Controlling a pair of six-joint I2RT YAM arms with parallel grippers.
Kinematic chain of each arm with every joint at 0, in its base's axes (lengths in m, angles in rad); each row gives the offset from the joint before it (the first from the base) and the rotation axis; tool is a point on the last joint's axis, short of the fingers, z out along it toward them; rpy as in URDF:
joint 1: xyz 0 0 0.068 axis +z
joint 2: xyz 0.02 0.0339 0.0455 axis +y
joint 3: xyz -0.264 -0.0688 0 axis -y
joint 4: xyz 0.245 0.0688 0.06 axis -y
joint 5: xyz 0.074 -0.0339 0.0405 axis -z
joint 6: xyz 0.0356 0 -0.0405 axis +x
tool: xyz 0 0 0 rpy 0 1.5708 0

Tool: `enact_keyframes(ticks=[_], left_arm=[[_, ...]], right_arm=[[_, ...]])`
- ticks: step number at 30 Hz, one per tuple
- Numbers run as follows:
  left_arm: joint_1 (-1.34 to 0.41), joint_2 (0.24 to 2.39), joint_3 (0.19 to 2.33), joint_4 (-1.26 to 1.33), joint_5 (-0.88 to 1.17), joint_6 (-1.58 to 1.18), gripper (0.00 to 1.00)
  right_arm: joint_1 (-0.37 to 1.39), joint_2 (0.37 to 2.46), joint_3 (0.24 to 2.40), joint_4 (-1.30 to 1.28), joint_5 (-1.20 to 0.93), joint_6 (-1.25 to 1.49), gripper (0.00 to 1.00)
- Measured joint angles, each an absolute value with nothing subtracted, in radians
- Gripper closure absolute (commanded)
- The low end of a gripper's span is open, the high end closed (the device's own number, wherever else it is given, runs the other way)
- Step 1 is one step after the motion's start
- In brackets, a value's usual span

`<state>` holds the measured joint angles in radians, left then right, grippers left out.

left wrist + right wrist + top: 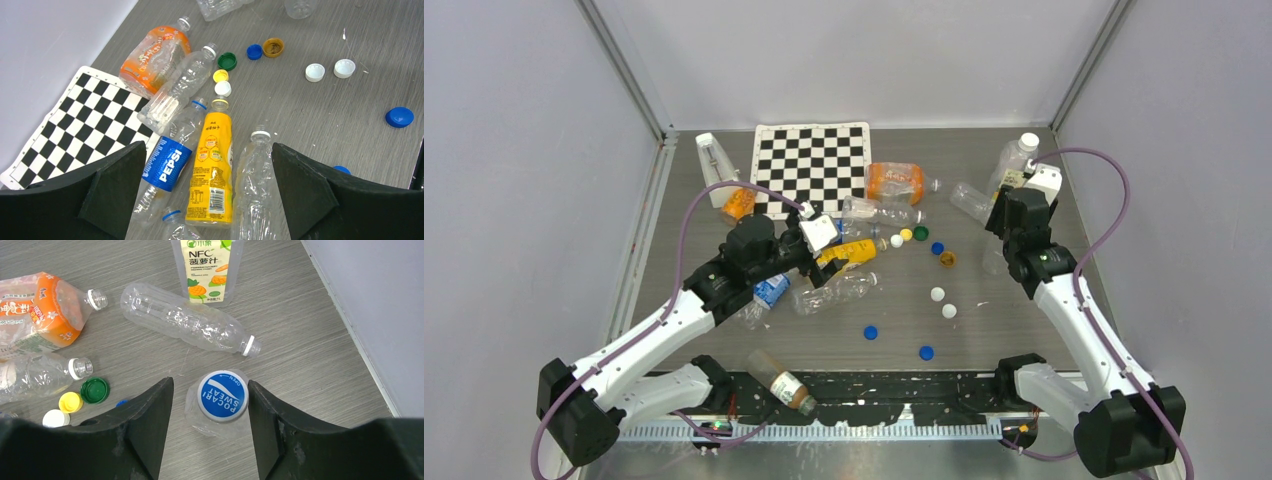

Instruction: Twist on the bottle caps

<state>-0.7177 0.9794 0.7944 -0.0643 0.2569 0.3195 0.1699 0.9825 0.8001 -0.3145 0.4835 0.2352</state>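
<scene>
My right gripper [210, 383] is open. Its fingers stand on either side of an upright clear bottle topped by a blue Pocari Sweat cap [222, 395], which sits close to the right finger. In the top view this gripper [1002, 252] is at the right side of the table. My left gripper [209, 150] is open and empty above a lying Pepsi bottle [167, 162], a yellow bottle [212, 165] and a clear bottle [255, 180]. Loose caps lie mid-table: green [227, 60], blue [254, 51], orange [273, 47], yellow [220, 75], three white [315, 72] and blue [399, 117].
A checkerboard mat [812, 165] lies at the back. An orange-label bottle [894, 182] and a clear bottle [190, 322] lie near it. An NFC juice bottle [207, 270] stands at the back right. A brown bottle [782, 380] lies at the near edge. Walls close both sides.
</scene>
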Motion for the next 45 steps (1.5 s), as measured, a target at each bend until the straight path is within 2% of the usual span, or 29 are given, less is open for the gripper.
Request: enact_keyframes(ticks=[8,19,35,45], left_arm=[[-0.717,0.979,0.794,-0.064,0.257,0.319,0.00],[-0.717,0.968,0.794,-0.065,0.254,0.319,0.00],[-0.717,0.717,0.796,-0.195,0.157,0.338,0.00],[-0.717,0.459,0.796,-0.337,0.046,0.347,0.00]], right_arm=[[0.170,0.982,0.815,-0.332,0.485,0.235,0.34],[0.170,0.900,0.855,-0.408,0.493,0.237,0.21],[0.170,0.391,0.972,-0.478,0.406,0.070,0.19],[0.170,0.204,0.932,-0.500,0.405,0.050,0.18]])
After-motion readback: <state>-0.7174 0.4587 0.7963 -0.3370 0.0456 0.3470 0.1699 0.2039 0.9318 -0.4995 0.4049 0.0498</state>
